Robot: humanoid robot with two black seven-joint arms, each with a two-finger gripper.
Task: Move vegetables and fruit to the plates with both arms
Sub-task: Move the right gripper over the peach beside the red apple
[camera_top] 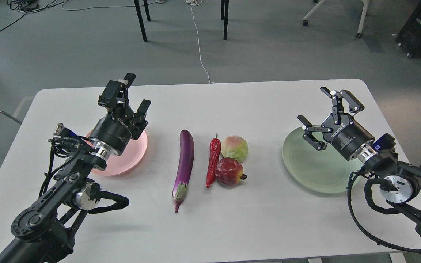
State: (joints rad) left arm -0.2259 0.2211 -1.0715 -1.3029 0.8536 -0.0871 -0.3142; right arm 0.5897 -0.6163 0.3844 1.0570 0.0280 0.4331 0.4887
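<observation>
Nearest the robot, both black arms enter from the bottom corners at about seven and five o'clock and reach up over the white table, each set on its own side so that neither has to cross the other. At the centre of the table the produce lies in a tight row, likely staged midway so either arm can reach it: the eggplant lies lengthwise with its calyx toward the robot, the red chili pepper lies just beside it at three o'clock, and the pomegranate touches or nearly touches the chili's right flank, with the pale green fruit right behind it at twelve o'clock. None of the four is on a plate, so the transfer looks not yet begun. At nine o'clock from the produce sits the pink plate, partly hidden under the left arm; at three o'clock, well apart, sits the green plate, bare on what shows. Farther back, the left gripper hangs above the pink plate's far edge, fingers spread and holding nothing. The right gripper hovers over the green plate's far rim, fingers wide and empty too. Beyond the table is grey floor with chair legs and a white cable.
</observation>
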